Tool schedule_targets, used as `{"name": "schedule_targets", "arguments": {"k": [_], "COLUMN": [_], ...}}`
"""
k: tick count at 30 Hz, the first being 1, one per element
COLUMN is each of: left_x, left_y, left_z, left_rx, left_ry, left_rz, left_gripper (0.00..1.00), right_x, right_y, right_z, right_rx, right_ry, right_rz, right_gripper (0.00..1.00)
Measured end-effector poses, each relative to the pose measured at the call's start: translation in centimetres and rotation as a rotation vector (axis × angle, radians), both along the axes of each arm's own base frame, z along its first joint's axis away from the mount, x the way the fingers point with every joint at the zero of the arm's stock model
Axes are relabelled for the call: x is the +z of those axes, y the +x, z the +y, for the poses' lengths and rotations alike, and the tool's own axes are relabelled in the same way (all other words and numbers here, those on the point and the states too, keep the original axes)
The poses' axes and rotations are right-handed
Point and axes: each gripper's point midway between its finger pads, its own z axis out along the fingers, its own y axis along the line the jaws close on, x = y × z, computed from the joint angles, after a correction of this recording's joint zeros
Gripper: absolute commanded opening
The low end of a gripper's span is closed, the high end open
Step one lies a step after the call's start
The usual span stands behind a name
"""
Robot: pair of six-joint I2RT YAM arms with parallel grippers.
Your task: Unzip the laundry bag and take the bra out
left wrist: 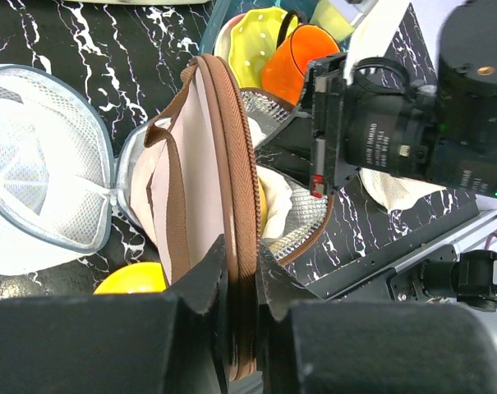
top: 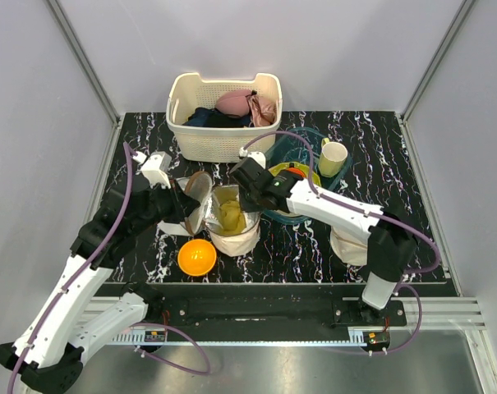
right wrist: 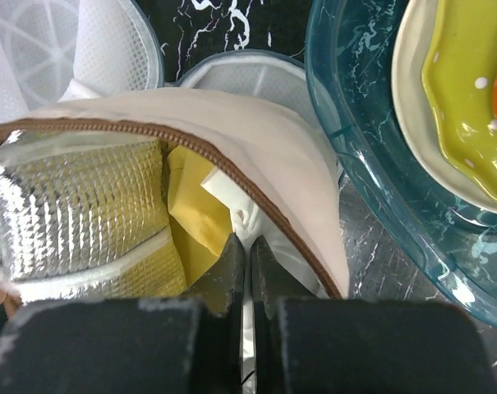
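At frame centre the laundry bag (top: 232,220) gapes. The left gripper (left wrist: 241,275) pinches its zipper band (left wrist: 236,156). The right gripper (right wrist: 248,256), pressed together, nips pale fabric (right wrist: 246,217) beside the yellow bra (right wrist: 190,197). So thin a pinch may slip, or lift the bag's lining instead.

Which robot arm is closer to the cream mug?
Right. The right fingers are inside the laundry bag, left of the mug; the left fingers pinch the bag's lid farther left.

The work area is being enclosed by plain pale grey walls (top: 314,49), joined at aluminium corner posts (top: 84,61). A black, white-veined marble-pattern tabletop (top: 396,148) is being lit evenly. Its near edge is being bordered by a metal rail (top: 273,308).
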Motion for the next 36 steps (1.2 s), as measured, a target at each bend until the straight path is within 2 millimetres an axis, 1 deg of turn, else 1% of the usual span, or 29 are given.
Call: {"name": "schedule_targets", "arguments": {"k": [2, 4, 6, 8, 11, 14, 16, 20, 23, 25, 29, 31, 34, 36], "left_x": [-0.1, -0.4, -0.8, -1.1, -1.3, -1.4, -1.5, -1.5, -1.6, -1.8, -2.0, -2.1, -2.3, -2.3], "left_y": [0.0, 0.2, 0.3, 0.5, 0.8, 1.0, 1.1, 1.1, 1.2, 1.2, 1.3, 1.3, 1.4, 1.4], "left_z": [0.0, -0.1, -0.2, -0.3, -0.5, -0.7, -0.8, -0.8, -0.8, -0.7, -0.7, -0.7, -0.9, -1.0], "left_rx": [0.000, 0.001, 0.001, 0.002, -0.001, -0.002, -0.004, -0.004, -0.002, 0.006, 0.020, 0.025, 0.026, 0.025], "left_ry": [0.000, 0.001, 0.003, 0.003, 0.002, 0.003, 0.002, 0.001, 0.002, 0.000, -0.010, -0.014, -0.020, -0.029], "left_rz": [0.000, 0.002, 0.009, 0.013, 0.021, 0.025, 0.026, 0.023, 0.025, 0.033, 0.049, 0.055, 0.065, 0.071], "left_gripper": [0.00, 0.00, 0.00, 0.00, 0.00, 0.00, 0.00, 0.00, 0.00, 0.00, 0.00, 0.00, 0.00, 0.00], "right_x": [0.9, 2.7, 5.5, 9.0, 14.9, 18.8, 20.5, 22.0, 23.5, 25.0, 28.8, 31.4, 33.6, 34.3], "right_y": [-0.1, -0.4, -0.6, -1.0, -1.6, -1.7, -1.3, 0.2, 1.9, 3.6, 8.2, 10.6, 13.6, 15.8], "right_z": [-0.3, -0.8, -1.4, -2.1, -3.4, -4.0, -4.0, -4.0, -4.4, -5.4, -8.5, -9.8, -10.6, -10.8], "right_rx": [-0.003, -0.005, -0.013, -0.018, -0.027, -0.035, -0.044, -0.074, -0.096, -0.132, -0.229, -0.274, -0.318, -0.333], "right_ry": [0.008, 0.034, 0.078, 0.143, 0.263, 0.347, 0.376, 0.364, 0.364, 0.380, 0.420, 0.449, 0.471, 0.484], "right_rz": [-0.013, -0.035, -0.081, -0.139, -0.248, -0.326, -0.370, -0.429, -0.467, -0.497, -0.577, -0.633, -0.694, -0.723], "right_gripper": [0.00, 0.00, 0.00, 0.00, 0.00, 0.00, 0.00, 0.00, 0.00, 0.00, 0.00, 0.00, 0.00, 0.00]}}
